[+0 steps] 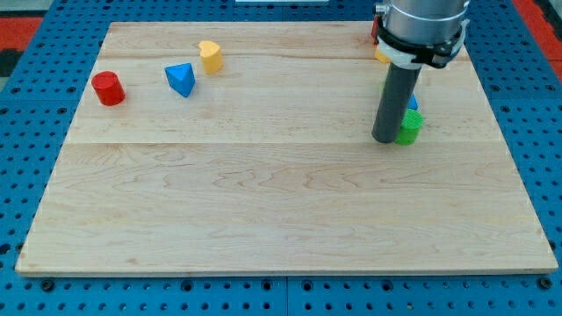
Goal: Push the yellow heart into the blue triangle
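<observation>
Yellow heart (210,55) far left of my tip (385,140)

The pale wooden board (281,202) carries a green block (409,128) touching my tip (385,140) on its right; a blue triangle (180,79), yellow heart (210,55) and red cylinder (108,89) lie well apart to its left.

A pale wooden desk (263,202) with fine light-brown grain is lying on a blue pegboard (26,132) dotted with dark holes. A yellow heart (210,55), a blue triangle (180,79) and a red cylinder (108,89) are showing on it. A bright green block (408,127) is sitting beside my tip (384,140), the end of a dark grey rod.
</observation>
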You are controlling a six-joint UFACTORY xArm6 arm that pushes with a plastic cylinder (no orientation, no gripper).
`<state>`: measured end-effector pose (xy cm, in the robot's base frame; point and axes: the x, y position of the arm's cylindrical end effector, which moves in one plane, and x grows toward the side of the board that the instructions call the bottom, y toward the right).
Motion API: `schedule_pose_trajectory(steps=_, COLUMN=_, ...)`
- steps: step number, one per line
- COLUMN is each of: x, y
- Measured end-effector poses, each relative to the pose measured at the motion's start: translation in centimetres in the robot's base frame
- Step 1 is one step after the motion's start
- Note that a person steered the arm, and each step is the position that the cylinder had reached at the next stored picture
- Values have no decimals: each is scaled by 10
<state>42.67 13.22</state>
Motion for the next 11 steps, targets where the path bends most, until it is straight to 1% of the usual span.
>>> schedule_pose_trajectory(steps=2, x=-32, y=0)
schedule_pose_trajectory(steps=3, x=-35, y=-6)
schedule_pose_trajectory(steps=4, x=-50, y=-69)
schedule_pose_trajectory(steps=5, x=-111, y=-92)
schedule_pose_trajectory(steps=6, x=-162, y=-141)
schedule_pose_trajectory(steps=7, x=-178, y=-239)
schedule_pose_trajectory(steps=8, x=-179, y=-267)
schedule_pose_trajectory(steps=9, x=-167, y=-274)
schedule_pose_trajectory(steps=11, x=-108, y=-274)
